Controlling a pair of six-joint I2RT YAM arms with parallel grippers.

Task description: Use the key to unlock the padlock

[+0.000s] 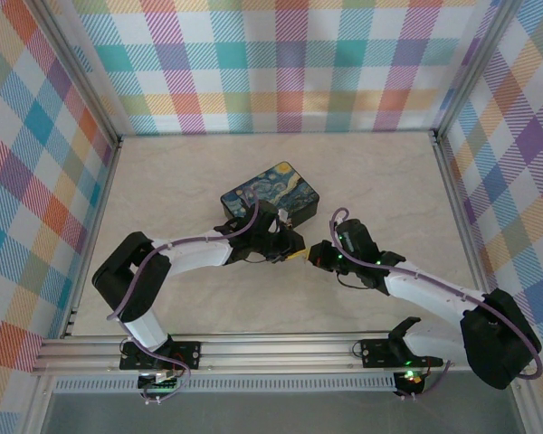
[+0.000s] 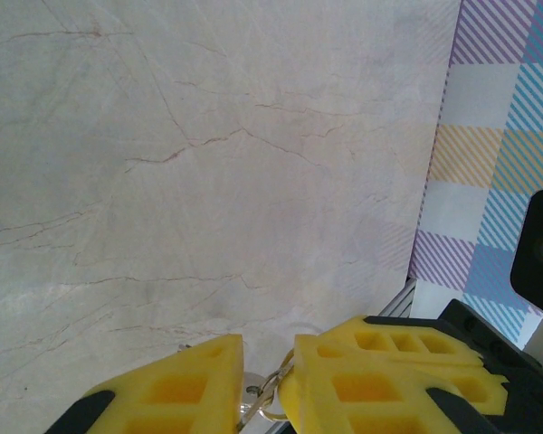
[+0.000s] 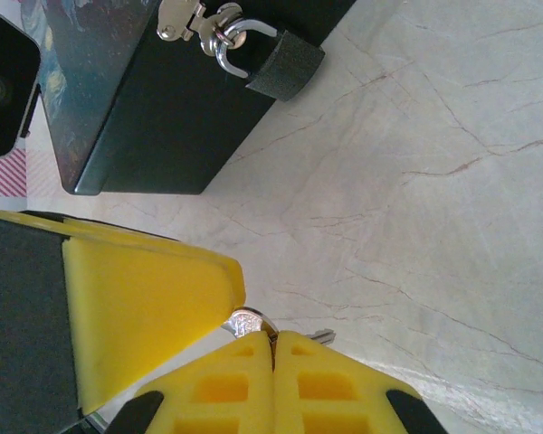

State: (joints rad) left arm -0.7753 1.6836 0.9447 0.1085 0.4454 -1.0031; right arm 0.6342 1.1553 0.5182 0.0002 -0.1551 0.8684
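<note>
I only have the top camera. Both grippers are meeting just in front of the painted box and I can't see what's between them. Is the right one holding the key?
Observer: Yes. In the right wrist view the right gripper is shut on the key, with metal poking out beside its fingertips.
Operator: And the left one?
Observer: The left gripper has its fingers apart, with the key ring between them.
Operator: Is the padlock open?
Observer: It looks shut. The padlock hangs by its shackle through the hasp on the black box.
</note>
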